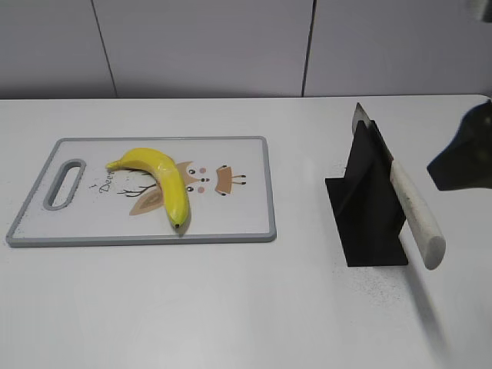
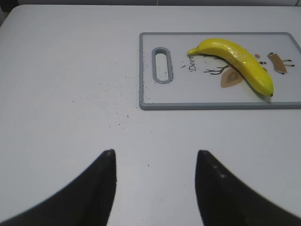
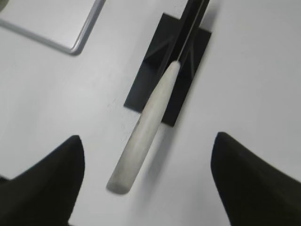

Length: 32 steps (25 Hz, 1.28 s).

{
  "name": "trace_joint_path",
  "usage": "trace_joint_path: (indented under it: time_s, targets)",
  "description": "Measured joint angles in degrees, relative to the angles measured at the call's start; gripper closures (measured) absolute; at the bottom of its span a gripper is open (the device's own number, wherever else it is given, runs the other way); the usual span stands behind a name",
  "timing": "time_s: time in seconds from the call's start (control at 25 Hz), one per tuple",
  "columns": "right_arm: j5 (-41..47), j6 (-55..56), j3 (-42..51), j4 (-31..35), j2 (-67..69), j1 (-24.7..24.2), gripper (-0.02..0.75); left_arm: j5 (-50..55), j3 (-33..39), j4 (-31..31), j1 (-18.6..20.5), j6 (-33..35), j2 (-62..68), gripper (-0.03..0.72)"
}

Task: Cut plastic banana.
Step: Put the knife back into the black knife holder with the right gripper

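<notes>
The plastic banana (image 1: 160, 178) lies whole on a white cutting board (image 1: 246, 207) with a grey rim; it also shows in the left wrist view (image 2: 237, 60). A knife with a cream handle (image 1: 417, 211) rests slanted in a black stand (image 1: 369, 204), handle sticking out toward the front. In the right wrist view the handle (image 3: 148, 125) lies between and ahead of my open right gripper (image 3: 146, 148), untouched. The right gripper shows as a dark shape at the right edge of the exterior view (image 1: 465, 154). My left gripper (image 2: 155, 157) is open and empty over bare table, well short of the board (image 2: 155, 101).
The white table (image 1: 192, 307) has small dark specks near the board's handle slot (image 2: 161, 65). A grey panelled wall (image 1: 207, 46) runs behind the table.
</notes>
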Motion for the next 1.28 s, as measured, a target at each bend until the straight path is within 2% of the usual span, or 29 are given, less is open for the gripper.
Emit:
trace_joint_path:
  time_s: [0.12, 0.36, 0.48, 0.76, 1.12, 1.28]
  targets:
    - [1.5, -2.2, 2.9, 2.3, -6.7, 0.0, 0.106, 0.0, 0.0, 0.0, 0.0, 0.0, 0.0, 0.163]
    - [0.6, -4.0, 19.3, 2.7, -23.7, 0.0, 0.128, 0.0, 0.0, 0.1, 0.0, 0.0, 0.0, 0.163]
    - [0.5, -4.2, 24.6, 2.8, -33.5, 0.0, 0.148, 0.0, 0.0, 0.1, 0.0, 0.0, 0.0, 0.163]
    - [3.3, -4.2, 26.5, 3.1, -50.9, 0.0, 0.164, 0.0, 0.0, 0.1, 0.0, 0.0, 0.0, 0.163]
    - [5.1, -4.2, 27.6, 3.2, -63.2, 0.0, 0.165, 0.0, 0.0, 0.2, 0.0, 0.0, 0.0, 0.163]
    - [5.2, -4.2, 27.6, 3.4, -66.2, -3.0, 0.165, 0.0, 0.0, 0.2, 0.0, 0.0, 0.0, 0.163]
